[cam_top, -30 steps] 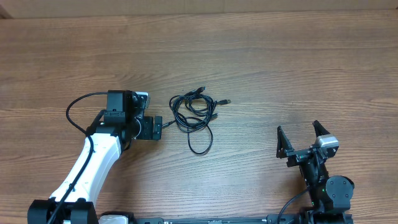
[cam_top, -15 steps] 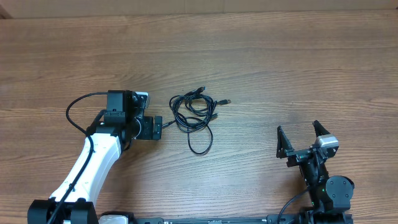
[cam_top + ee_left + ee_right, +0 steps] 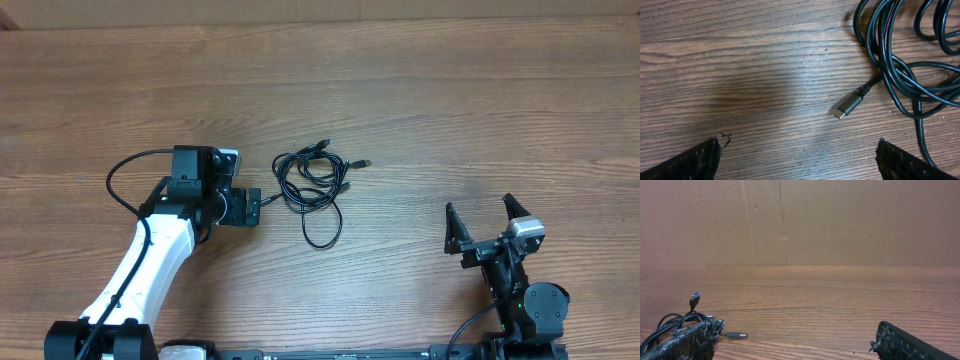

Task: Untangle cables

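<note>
Lying in a loose tangle on the wooden tabletop (image 3: 450, 110), the cables (image 3: 310, 185) sit just ahead of the left gripper (image 3: 253, 207), whose fingers are spread wide and hold nothing. Its wrist camera shows the loops (image 3: 900, 75) ahead and to the right of the gripper, with one metal plug (image 3: 846, 107) pointing back toward the gap. The right gripper (image 3: 482, 222) is well apart from the cables, also spread and empty; from its wrist camera the bundle (image 3: 670, 325) lies ahead on the left, partly behind one finger.
</note>
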